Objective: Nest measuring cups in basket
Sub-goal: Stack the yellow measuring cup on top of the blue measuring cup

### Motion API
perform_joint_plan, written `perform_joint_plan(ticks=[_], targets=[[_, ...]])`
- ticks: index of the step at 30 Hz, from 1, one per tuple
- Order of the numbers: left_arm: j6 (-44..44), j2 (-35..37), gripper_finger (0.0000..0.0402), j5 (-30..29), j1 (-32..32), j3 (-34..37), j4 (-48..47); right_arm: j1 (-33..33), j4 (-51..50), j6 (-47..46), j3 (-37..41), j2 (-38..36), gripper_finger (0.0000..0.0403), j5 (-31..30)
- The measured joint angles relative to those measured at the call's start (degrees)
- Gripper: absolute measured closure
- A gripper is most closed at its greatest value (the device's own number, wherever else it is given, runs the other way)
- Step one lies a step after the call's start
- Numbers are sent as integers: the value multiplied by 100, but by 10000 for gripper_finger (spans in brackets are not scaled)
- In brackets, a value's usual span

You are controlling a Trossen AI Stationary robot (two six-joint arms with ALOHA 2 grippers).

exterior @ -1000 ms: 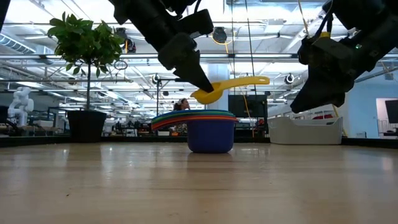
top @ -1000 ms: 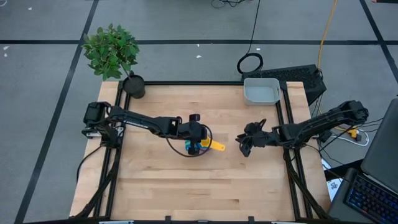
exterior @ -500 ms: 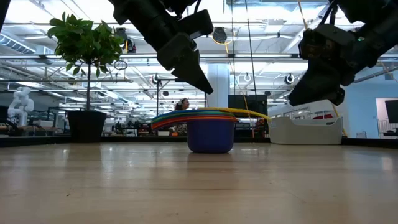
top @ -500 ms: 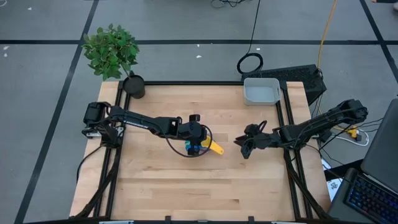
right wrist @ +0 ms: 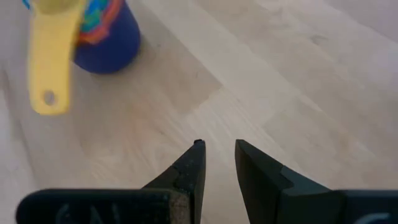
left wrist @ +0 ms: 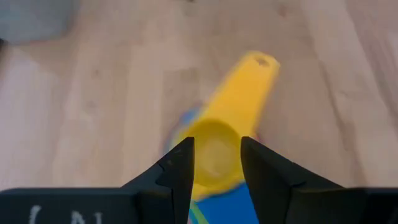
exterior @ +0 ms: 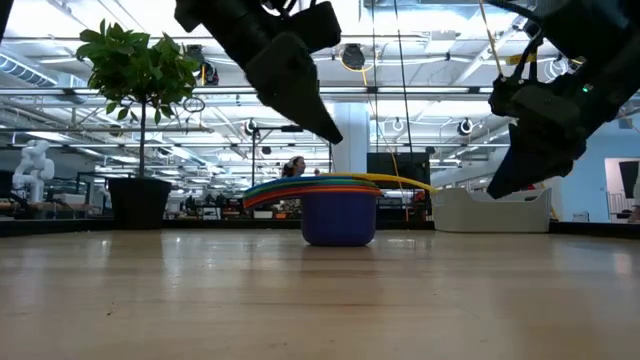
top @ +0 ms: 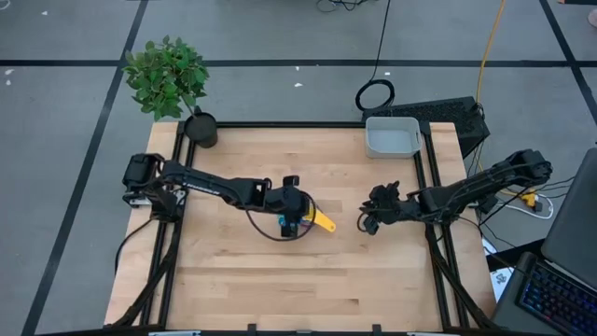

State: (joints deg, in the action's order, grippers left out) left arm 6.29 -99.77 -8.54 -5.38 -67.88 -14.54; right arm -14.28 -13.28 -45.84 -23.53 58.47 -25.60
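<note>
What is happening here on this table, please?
The cups stand nested in one stack in the middle of the table, with the yellow cup on top, its handle sticking out. The left tool hangs open just above that cup and holds nothing. The right tool waits to the side, empty, jaws slightly apart. The stack is not yet in the basket, which sits at the far right corner.

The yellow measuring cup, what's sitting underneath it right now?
The yellow measuring cup tops a nested stack; orange, green and red rims show below, with the dark blue cup lowest. The inner bowls are hidden.
</note>
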Motion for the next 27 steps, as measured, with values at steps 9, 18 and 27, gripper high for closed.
perform_joint_plan(ticks=[9, 18, 27], targets=[[-99, 170, 266, 100, -516, -6, -1228, -2, 419, 336, -7, 482, 323, 119], [-655, 158, 266, 97, -808, 2, -2519, -81, 1037, 492, -7, 1497, 323, 483], [-606, 353, 266, 99, -1116, 0, -2077, -81, 1409, 1214, -237, 2034, 323, 278]])
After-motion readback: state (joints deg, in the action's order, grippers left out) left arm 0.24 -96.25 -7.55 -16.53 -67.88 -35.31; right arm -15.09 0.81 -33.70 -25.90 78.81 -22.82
